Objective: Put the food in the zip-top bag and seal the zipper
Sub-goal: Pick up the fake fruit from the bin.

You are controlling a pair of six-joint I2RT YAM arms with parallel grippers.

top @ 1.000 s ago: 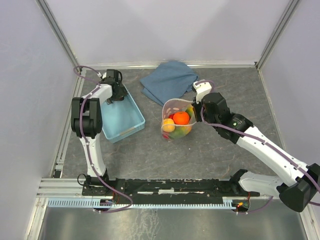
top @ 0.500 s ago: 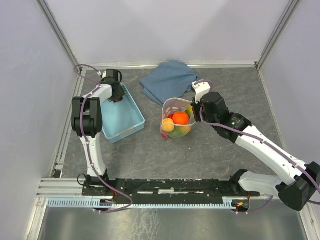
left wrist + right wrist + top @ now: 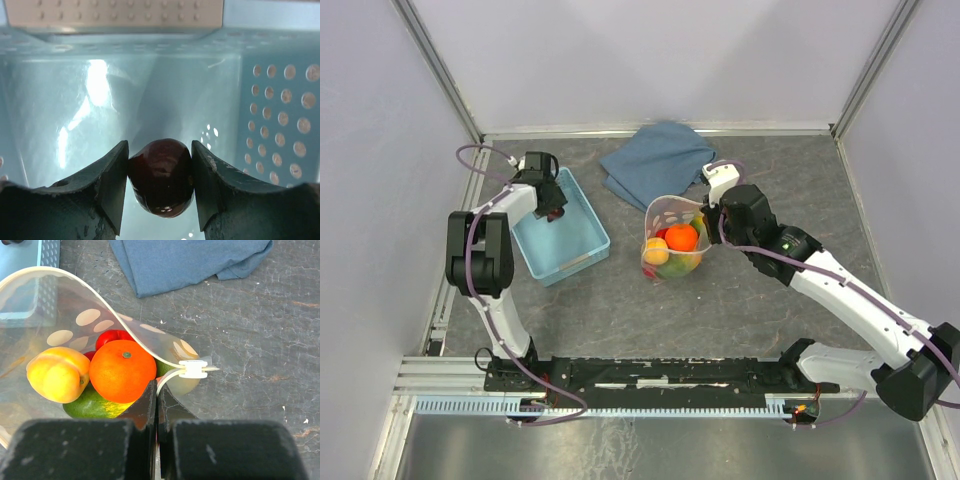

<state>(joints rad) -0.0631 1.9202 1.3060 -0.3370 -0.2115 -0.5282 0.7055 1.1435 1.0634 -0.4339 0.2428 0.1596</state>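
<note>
My left gripper (image 3: 160,175) is shut on a dark purple toy fruit (image 3: 161,177) inside the light-blue basket (image 3: 565,235), towards its far end (image 3: 548,205). The zip-top bag (image 3: 672,240), clear with white dots, stands open at the table's middle, holding an orange (image 3: 122,371), a yellow fruit (image 3: 57,374), a green one (image 3: 92,405) and a red one (image 3: 112,336). My right gripper (image 3: 157,395) is shut on the bag's near rim, beside the white slider (image 3: 193,368) on the zipper strip (image 3: 167,377). It also shows in the top view (image 3: 708,222).
A folded blue cloth (image 3: 655,160) lies behind the bag, also in the right wrist view (image 3: 190,260). The basket's perforated walls (image 3: 280,115) close in around my left gripper. Enclosure walls ring the grey table.
My left arm has shifted: its elbow swung left and the gripper moved slightly up and nearer, away from the basket's far corner. The right gripper and the bag have stayed almost still.
</note>
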